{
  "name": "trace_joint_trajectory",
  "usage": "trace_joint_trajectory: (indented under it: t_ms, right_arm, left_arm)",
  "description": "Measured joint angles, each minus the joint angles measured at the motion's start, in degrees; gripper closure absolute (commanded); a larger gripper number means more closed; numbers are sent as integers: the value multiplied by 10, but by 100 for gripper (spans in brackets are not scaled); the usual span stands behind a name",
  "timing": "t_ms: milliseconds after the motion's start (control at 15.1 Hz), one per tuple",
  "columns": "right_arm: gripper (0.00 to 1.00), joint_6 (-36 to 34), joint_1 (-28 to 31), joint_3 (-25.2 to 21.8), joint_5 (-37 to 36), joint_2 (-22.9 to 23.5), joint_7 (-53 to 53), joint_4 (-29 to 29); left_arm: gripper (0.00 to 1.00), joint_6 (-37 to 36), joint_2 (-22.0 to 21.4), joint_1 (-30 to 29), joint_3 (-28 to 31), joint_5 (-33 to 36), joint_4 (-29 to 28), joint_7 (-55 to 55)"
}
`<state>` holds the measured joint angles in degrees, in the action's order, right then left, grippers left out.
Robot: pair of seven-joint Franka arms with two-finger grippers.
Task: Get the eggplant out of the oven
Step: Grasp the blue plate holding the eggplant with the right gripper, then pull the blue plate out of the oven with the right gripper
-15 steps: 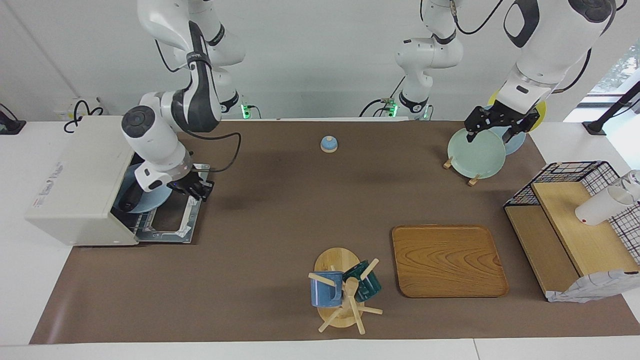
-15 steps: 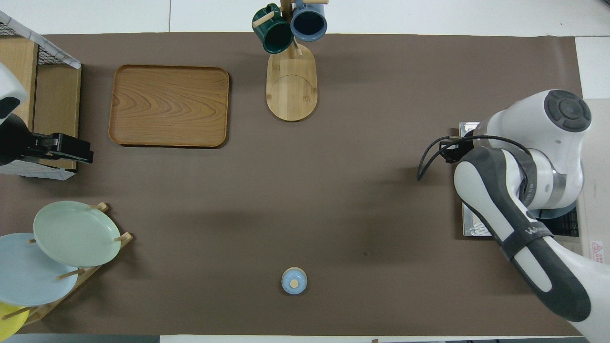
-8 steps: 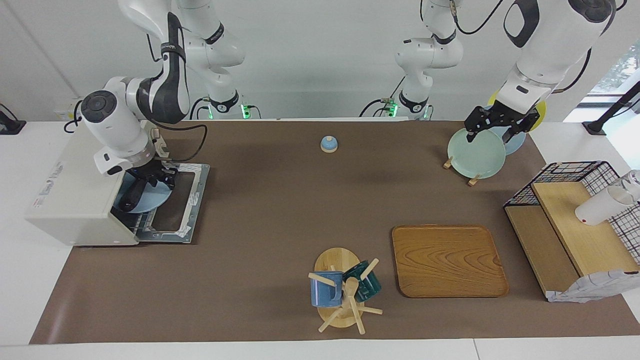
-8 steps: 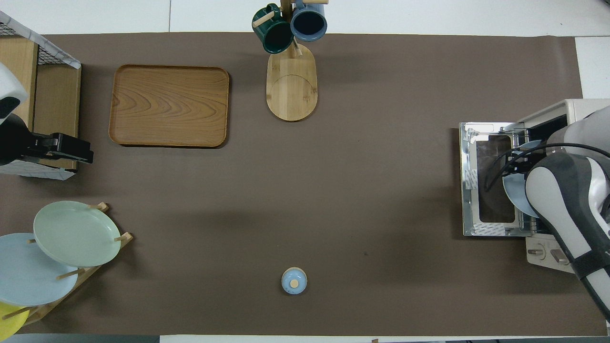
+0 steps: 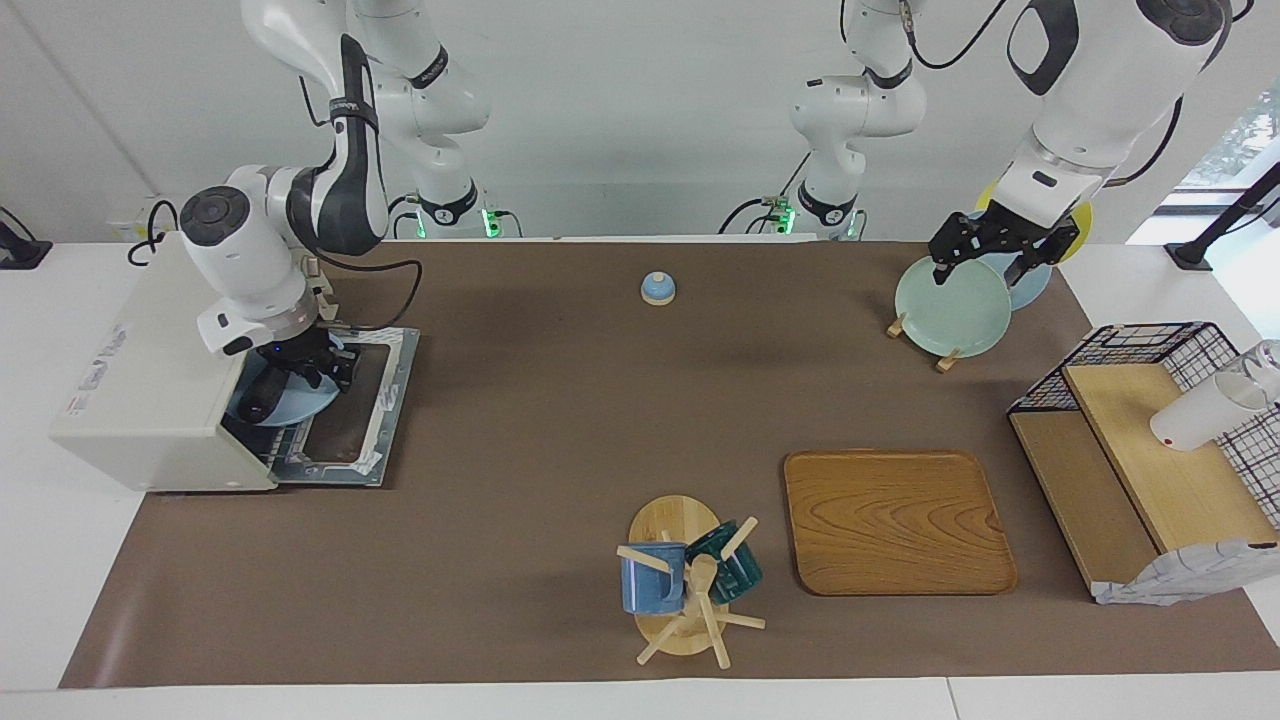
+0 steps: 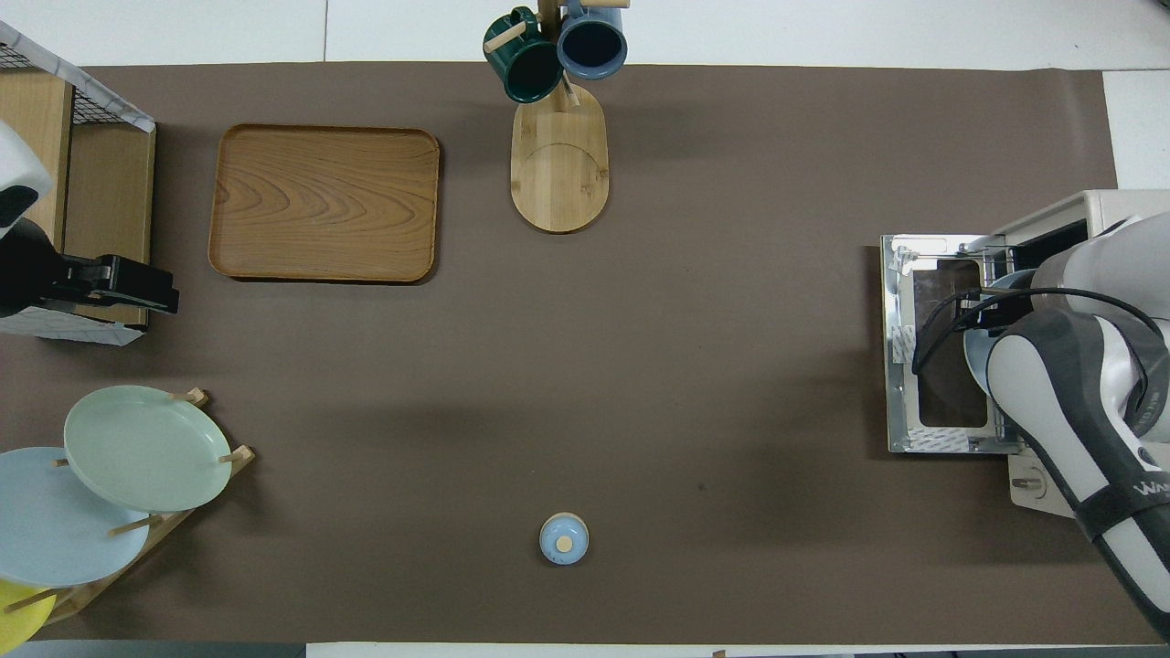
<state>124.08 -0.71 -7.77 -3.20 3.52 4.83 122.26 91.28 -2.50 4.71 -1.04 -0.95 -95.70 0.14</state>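
Note:
The off-white oven (image 5: 150, 390) stands at the right arm's end of the table with its door (image 5: 365, 425) folded down flat. A light blue plate (image 5: 305, 405) sits on the rack in the oven's mouth. The dark eggplant (image 5: 262, 398) lies on it, partly hidden by my hand. My right gripper (image 5: 318, 368) is low over the plate at the oven opening, next to the eggplant. In the overhead view the right arm covers most of the plate (image 6: 976, 361) and the eggplant. My left gripper (image 5: 985, 262) waits, open and empty, high by the front edge of the basket shelf.
A plate rack (image 5: 950, 305) with green, blue and yellow plates stands near the left arm's base. A wooden tray (image 5: 895, 520), a mug tree (image 5: 690, 585) with two mugs, a small blue bell (image 5: 657, 288) and a black wire basket shelf (image 5: 1150, 350) holding a white cup (image 5: 1195, 420) are also here.
My right arm swung from over the door's outer edge toward the oven's mouth and now hangs over the blue plate. The left arm has not moved.

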Motion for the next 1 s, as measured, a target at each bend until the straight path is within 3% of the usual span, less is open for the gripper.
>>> trace_joint_trajectory:
  t_ms: [133,199,265,597,796,995]
  right_arm:
    - [81,8,0,0,0,0,0,10]
    - [97,9,0,0,0,0,0,13]
    - [100,9,0,0,0,0,0,15]
    - [100,-10,-24,2,0,-9,-1,8]
    - [100,-83,-106,5,0,-6,27,-49]
    - [100,-131,-221,8,0,11,161,-112]
  left_arm:
    - [0,0,0,0,0,0,0,0]
    - [0,0,0,0,0,0,0,0]
    - [0,0,0,0,0,0,0,0]
    - [0,0,0,0,0,0,0,0]
    - [0,0,0,0,0,0,0,0]
    - [0,0,0,0,0,0,0,0]
